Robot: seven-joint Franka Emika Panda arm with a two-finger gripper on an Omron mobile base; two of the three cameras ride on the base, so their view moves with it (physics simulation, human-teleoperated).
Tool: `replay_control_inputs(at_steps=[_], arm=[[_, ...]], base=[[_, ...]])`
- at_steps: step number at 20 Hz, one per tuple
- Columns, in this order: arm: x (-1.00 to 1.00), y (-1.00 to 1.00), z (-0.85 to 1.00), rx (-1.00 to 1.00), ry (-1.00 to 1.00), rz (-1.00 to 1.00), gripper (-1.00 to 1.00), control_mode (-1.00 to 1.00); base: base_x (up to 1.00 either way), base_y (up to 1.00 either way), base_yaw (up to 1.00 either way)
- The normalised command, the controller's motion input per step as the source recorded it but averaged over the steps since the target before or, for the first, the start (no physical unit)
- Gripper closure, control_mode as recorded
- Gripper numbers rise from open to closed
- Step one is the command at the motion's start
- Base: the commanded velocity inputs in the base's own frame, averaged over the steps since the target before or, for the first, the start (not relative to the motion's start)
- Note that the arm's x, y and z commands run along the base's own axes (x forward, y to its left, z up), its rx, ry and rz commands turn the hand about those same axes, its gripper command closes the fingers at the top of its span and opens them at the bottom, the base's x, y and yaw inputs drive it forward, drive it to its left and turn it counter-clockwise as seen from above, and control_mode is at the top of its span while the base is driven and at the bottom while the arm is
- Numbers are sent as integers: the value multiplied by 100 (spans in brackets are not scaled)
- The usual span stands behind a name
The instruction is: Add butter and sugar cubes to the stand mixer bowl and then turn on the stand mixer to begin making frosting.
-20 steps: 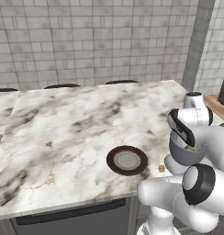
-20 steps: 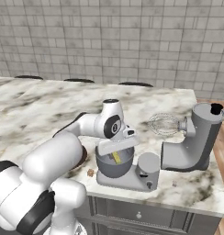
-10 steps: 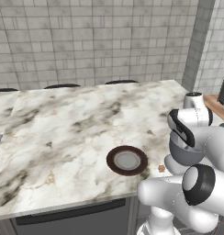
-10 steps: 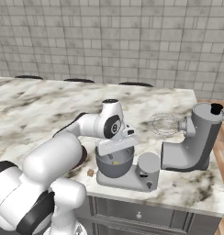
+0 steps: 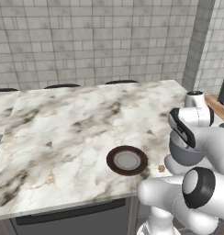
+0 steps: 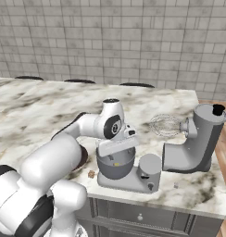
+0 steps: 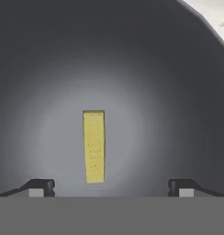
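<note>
Pincer (image 7: 110,186) hangs w/ its 2 tips spread wide apart, nothing between them, pointing straight down into the stand mixer bowl (image 7: 40,92). The butter (image 7: 94,146) lies flat on the bowl's floor, centred between the tips but not touching them, so step 1 looks done. Right base view: hand sits right over the bowl on the stand mixer (image 6: 193,143) base, mixer head tilted back w/ whisk (image 6: 164,125) clear of the bowl. 1 sugar cube (image 6: 91,174) lies on the counter (image 5: 63,133) just beside the mixer base, near the empty plate (image 5: 127,160). Left, I'd judge: fetch sugar, drop it in, switch mixer on.
</note>
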Motion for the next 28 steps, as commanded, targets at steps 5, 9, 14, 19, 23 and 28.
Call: replay_control_inputs(at_steps=[5, 9, 14, 19, 23, 28], arm=[[-47, 12, 42, -3, -14, 1, -100, -100], [-57, 21, 31, -5, -15, 1, -100, -100], [-79, 12, 4, -1, -17, 0, -100, -100], [-86, -1, 0, 0, -20, 0, -100, -100], [-81, -19, 0, 0, -20, 0, -100, -100], [-65, -35, 0, 0, -21, 0, -100, -100]], base=[[0, 0, 0], [0, 0, 0], [0, 0, 0], [0, 0, 0], [0, 0, 0], [0, 0, 0]])
